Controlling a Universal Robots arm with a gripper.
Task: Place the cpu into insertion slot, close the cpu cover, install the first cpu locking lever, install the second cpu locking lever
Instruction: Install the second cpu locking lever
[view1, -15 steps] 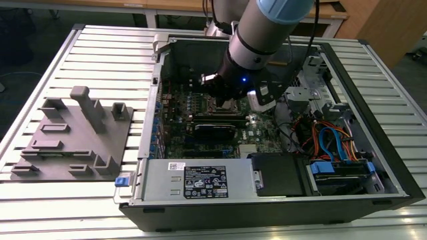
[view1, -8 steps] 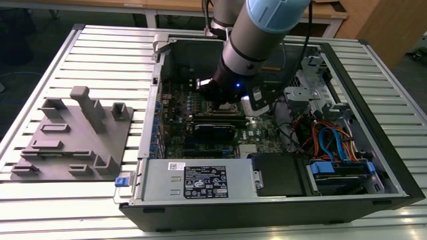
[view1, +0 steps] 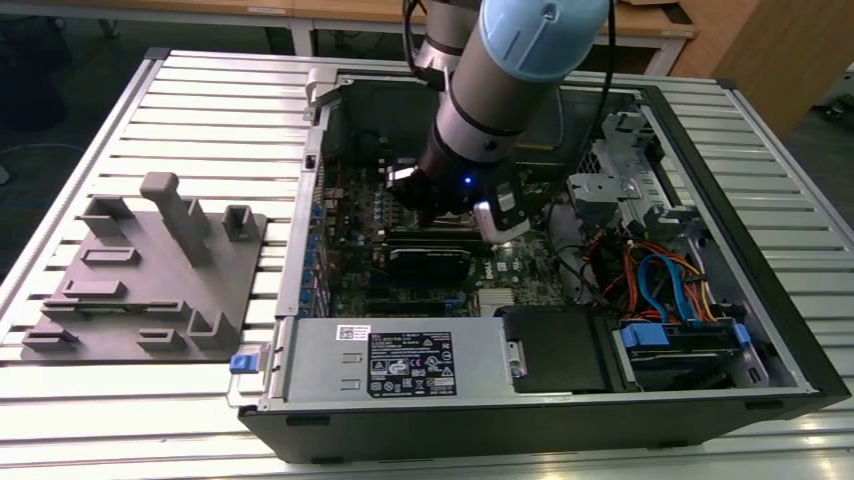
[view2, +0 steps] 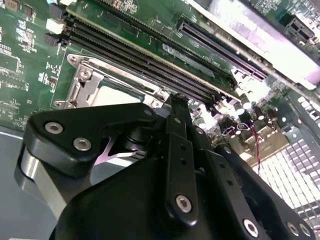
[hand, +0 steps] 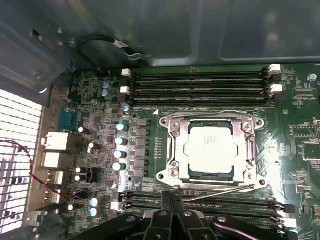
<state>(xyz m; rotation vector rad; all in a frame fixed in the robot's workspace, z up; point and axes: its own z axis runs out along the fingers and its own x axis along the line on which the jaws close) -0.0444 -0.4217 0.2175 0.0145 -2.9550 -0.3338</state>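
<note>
The cpu (hand: 209, 150) lies flat in its socket on the green motherboard, silver top up. The cpu cover (hand: 172, 150) is down around it as a silvery frame. A thin wire locking lever (hand: 220, 191) runs slanted along the socket edge nearest my gripper (hand: 172, 201). Its free end stands right beside my fingertips. The two black fingers are pressed together with nothing seen between them. In the second wrist view my gripper (view2: 179, 104) hangs just off the socket corner, with the cpu (view2: 112, 95) partly hidden behind it. In the exterior view my gripper (view1: 434, 200) is low inside the open case.
Memory slots (hand: 200, 85) flank the socket on two sides. A row of capacitors (hand: 120, 145) stands beside it. A black block (view1: 427, 262) lies near the arm; the power supply (view1: 387, 365) and cables (view1: 654, 280) fill the case front. A grey fixture (view1: 147, 270) sits on the exterior view's left.
</note>
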